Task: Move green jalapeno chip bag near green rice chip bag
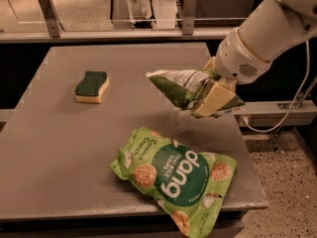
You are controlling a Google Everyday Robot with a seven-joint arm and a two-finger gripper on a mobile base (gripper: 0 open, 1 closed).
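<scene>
Gripper (210, 92) sits right of centre in the frame, clamped on the dark green chip bag (179, 86). This bag hangs clear of the table (54, 148) and extends leftward from the grip. The light green chip bag (173, 177) lies flat at lower centre, below the held bag, with its long axis running upper left to lower right. The required travel is judged short: downward in the frame.

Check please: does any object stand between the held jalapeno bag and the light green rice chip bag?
Nothing visible does. The gripper holds the green jalapeno chip bag above the table, just beyond the green rice chip bag; the sponge lies well aside.
</scene>
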